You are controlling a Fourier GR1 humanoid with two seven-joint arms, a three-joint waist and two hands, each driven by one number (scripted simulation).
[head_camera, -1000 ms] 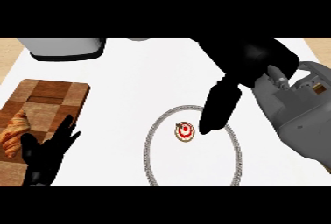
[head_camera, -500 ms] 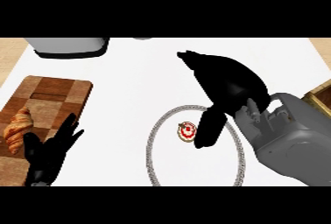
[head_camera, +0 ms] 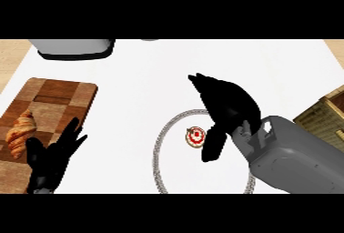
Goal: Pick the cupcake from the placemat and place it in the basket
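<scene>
Right hand hangs over the round placemat, fingers pointing forward and to the left and only loosely bent, holding nothing; the thumb tip reaches the mat just beside the cupcake on its 3 o'clock side, though whether it touches the cake cannot be told. Compared with half a second ago the hand has swung in over the mat and its palm now sits at about 1 o'clock from the cupcake, while the cupcake itself has not moved. That suggests the reach is nearly finished and the grasp has not yet begun; closing the fingers round the cake would be the next thing needed.

Nearest the lower edge, at 8 o'clock, the left hand rests open with its fingers up, overlapping the edge of a checkered wooden board that carries a croissant. At 3 o'clock, well apart from the mat, the corner of the basket shows, partly hidden by the grey forearm.

Farther off, the white countertop runs to 12 o'clock, where a grey appliance stands at 11 o'clock. Pale wood flooring shows beyond the corners.
</scene>
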